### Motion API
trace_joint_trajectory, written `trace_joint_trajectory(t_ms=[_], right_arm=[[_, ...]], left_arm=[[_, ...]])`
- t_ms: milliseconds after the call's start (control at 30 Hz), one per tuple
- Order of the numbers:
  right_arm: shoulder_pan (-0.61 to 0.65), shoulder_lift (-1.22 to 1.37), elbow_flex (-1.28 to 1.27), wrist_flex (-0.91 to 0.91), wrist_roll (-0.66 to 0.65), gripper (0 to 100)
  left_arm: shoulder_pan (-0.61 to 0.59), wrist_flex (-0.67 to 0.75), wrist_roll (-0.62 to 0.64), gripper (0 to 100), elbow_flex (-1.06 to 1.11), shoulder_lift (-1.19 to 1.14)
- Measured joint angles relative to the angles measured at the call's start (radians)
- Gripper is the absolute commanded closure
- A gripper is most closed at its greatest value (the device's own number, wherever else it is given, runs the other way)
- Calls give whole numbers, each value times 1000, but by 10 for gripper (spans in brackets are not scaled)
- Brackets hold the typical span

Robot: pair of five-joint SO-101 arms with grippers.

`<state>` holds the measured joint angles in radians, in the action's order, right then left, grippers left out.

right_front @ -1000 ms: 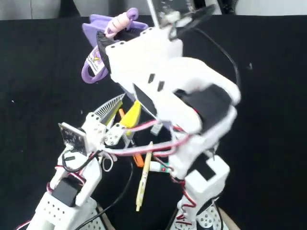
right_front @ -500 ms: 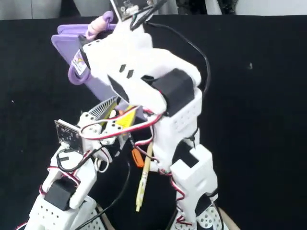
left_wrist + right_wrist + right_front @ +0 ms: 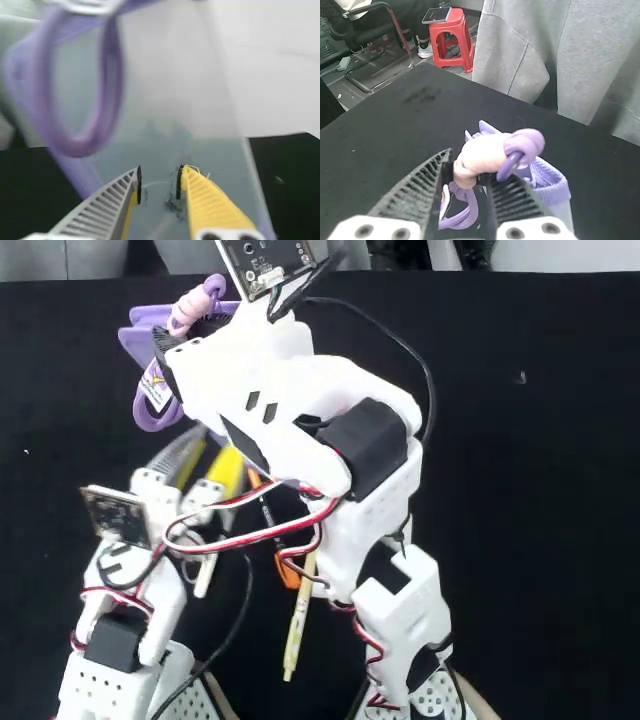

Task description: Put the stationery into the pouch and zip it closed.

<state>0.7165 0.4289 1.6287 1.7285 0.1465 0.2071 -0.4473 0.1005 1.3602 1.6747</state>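
Observation:
My right gripper (image 3: 176, 336) holds the purple pouch (image 3: 143, 332) in the air over the table's far left, shut on its pink zip charm (image 3: 196, 302). The right wrist view shows the fingers (image 3: 506, 199) of my right gripper (image 3: 469, 169) clamped on that charm (image 3: 482, 156), with the pouch (image 3: 547, 184) hanging behind. My left gripper (image 3: 206, 466) stands open just below the pouch. From the left wrist, my gripper (image 3: 157, 182) faces the pouch's translucent wall (image 3: 175, 100) and purple strap loop (image 3: 95, 90). A cream pen (image 3: 298, 625) and an orange pen (image 3: 287, 570) lie on the table between the arms.
The black table (image 3: 540, 490) has free room on its right half. Red and white cables (image 3: 250, 535) run between the two arms over the pens. Beyond the table's far edge stand a person in grey clothes (image 3: 560, 55) and a red stool (image 3: 451, 37).
The right arm has swung the pouch to the left. My left gripper has moved left and farther from the pens, staying under the pouch.

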Motion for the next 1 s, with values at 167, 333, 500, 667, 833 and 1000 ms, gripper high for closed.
trace_joint_trajectory(t_ms=[167, 333, 500, 667, 833, 1000], right_arm=[[-6, 0, 0, 8, 0, 988], [-163, 0, -25, 8, 0, 988], [-354, 5, -124, 8, 74, 987], [-482, 55, -216, 8, 189, 985], [-486, 77, -239, 8, 141, 987], [-451, 75, -252, 8, -75, 988]], left_arm=[[-107, 104, 0, 851, 69, 0], [-127, 213, 0, 851, 144, 0], [-130, 230, 0, 851, 144, 0], [-130, 230, 0, 854, 144, 0], [-130, 230, 0, 855, 152, 0], [-130, 230, 0, 855, 152, 0]])
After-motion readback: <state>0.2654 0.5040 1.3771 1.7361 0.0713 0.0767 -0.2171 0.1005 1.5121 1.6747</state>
